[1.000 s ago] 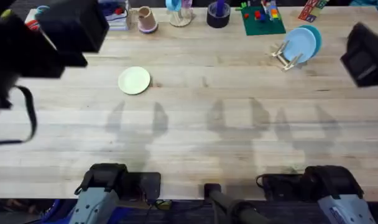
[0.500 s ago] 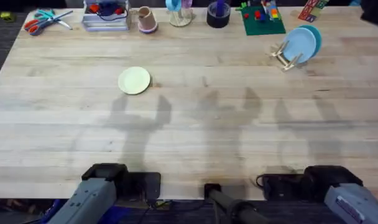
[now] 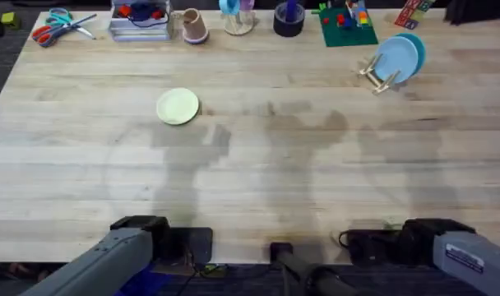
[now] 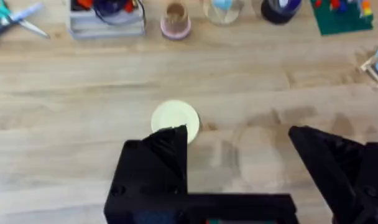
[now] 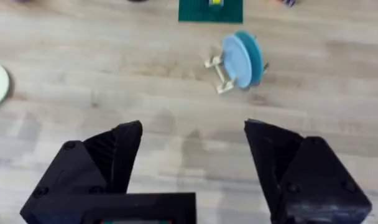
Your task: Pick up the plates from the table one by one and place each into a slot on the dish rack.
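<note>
A pale yellow-green plate (image 3: 178, 106) lies flat on the table (image 3: 258, 181), left of centre. The dish rack (image 3: 378, 77) stands at the back right with light blue plates (image 3: 400, 56) upright in its slots. In the left wrist view my left gripper (image 4: 235, 132) hangs open high above the table, and the yellow-green plate (image 4: 175, 117) lies just beyond its left finger (image 4: 158, 165). My right gripper (image 5: 194, 126) is open too, high over bare wood, with the dish rack (image 5: 217, 70) and its blue plates (image 5: 242, 59) farther off.
Along the table's back edge stand scissors (image 3: 57, 25), a clear tray (image 3: 139, 18), a pink cup (image 3: 194, 26), a black roll (image 3: 289, 18) and a green baseplate with bricks (image 3: 347, 25). Arm shadows fall across the table's middle.
The large dark arm shapes at the upper left and right of the overhead view have mostly left the picture. Their shadows have drifted over the middle. Plate and rack have not moved.
</note>
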